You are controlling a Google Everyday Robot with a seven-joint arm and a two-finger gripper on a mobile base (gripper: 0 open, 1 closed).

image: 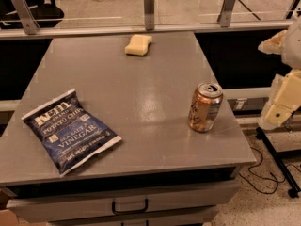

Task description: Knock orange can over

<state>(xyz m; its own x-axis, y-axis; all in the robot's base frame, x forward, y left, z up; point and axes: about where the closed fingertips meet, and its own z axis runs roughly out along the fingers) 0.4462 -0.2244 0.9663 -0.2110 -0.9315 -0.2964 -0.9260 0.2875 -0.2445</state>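
The orange can stands upright on the grey table, near its right edge and towards the front. It is copper-orange with white patches, dark lettering and a pull-tab top. My gripper, cream-coloured, hangs off the table's right side at about the can's height. It is apart from the can, with a clear gap between them. Part of the arm is cut off by the right edge of the view.
A dark blue bag of salt and vinegar potato chips lies at the front left. A yellow sponge lies at the back centre. A rail with metal posts runs behind the table. A drawer handle shows below the front edge.
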